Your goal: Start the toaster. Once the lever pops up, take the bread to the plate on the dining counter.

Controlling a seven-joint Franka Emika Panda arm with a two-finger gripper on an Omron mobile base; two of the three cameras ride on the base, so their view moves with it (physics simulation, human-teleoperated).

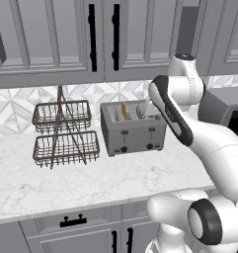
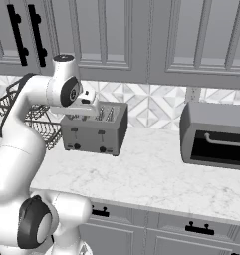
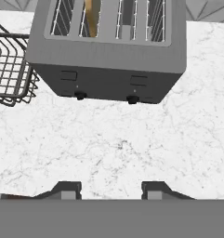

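Grey four-slot toaster (image 1: 133, 129) sitting on the white marble counter (image 1: 66, 183), back near the patterned tile wall (image 1: 21, 106), front with its two small dark knobs and two levers facing out toward the base. Bread (image 1: 125, 110) standing on edge in the second slot from the left, golden crust poking up above the top; same slice seen from the hand view (image 3: 91, 16), down in the second slot from that side too. Just to the left of the toaster, a two-tier dark wire basket rack (image 1: 65, 132), close but not touching as far as can be told. Off to the right, well apart, a larger grey appliance with a dark window and a bar handle (image 2: 216, 135). Grey cabinets with black handles (image 1: 93, 37) up above, drawers with black pulls under the counter edge. Gripper (image 3: 111, 189) hanging over bare marble in front of the toaster, looking down at the front face and slots, two dark fingertips (image 3: 67, 189) standing apart with nothing between them, not touching toaster or bread. From the right base view, hand (image 2: 84, 107) hovering right over the front top edge of the toaster, arm arched up in front of the cabinets.
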